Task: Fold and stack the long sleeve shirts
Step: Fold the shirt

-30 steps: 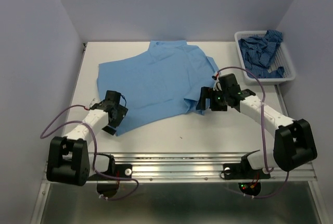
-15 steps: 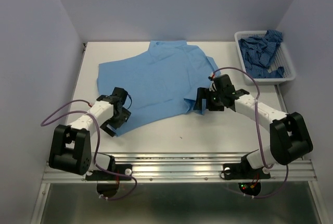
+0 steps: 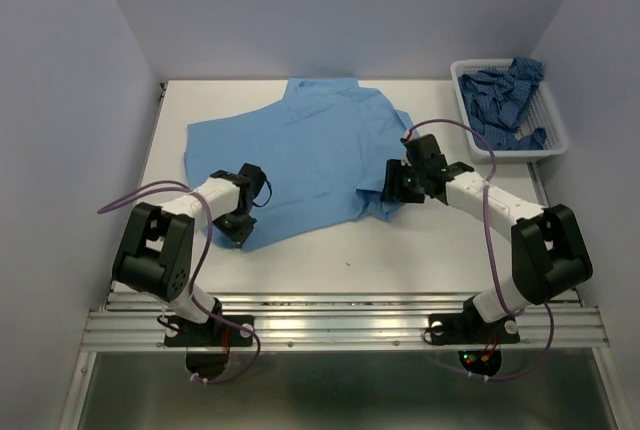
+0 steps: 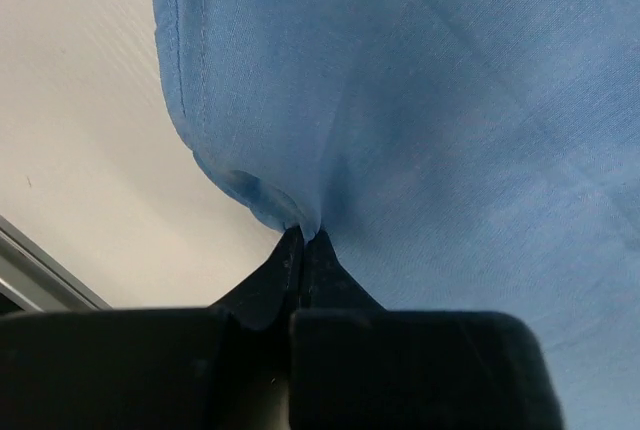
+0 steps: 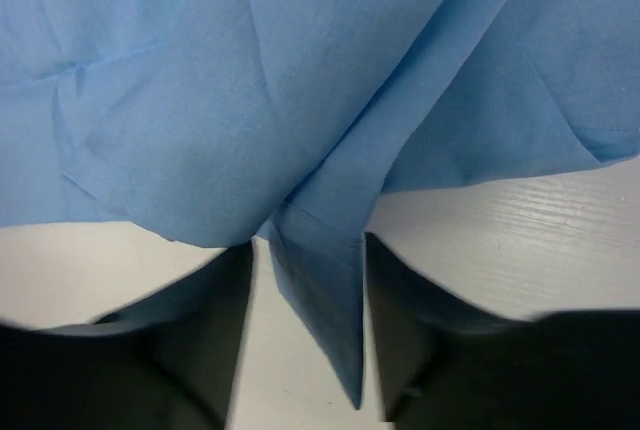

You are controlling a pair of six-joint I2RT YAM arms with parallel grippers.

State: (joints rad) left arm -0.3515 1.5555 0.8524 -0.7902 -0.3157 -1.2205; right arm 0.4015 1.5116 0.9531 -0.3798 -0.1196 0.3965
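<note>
A plain light sky-blue long sleeve shirt (image 3: pixel 300 155) lies spread across the white table, collar toward the right. My left gripper (image 3: pixel 237 232) is at the shirt's near left corner. In the left wrist view it (image 4: pixel 303 235) is shut, pinching a small fold of the hem (image 4: pixel 290 205). My right gripper (image 3: pixel 392 190) is at the shirt's near right edge. In the right wrist view it (image 5: pixel 310 245) is open, a folded sleeve cuff (image 5: pixel 325 300) lying between its fingers. A darker patterned blue shirt (image 3: pixel 505 100) lies bunched in the basket.
The white mesh basket (image 3: pixel 463 110) stands at the back right corner of the table. Bare white table (image 3: pixel 400 250) shows in front of the shirt. Grey walls close in the left, back and right sides. A metal rail runs along the near edge.
Both arms have shifted slightly at the shirt. The left jaws have shut on its near left corner. The right jaws have narrowed around the sleeve cuff.
</note>
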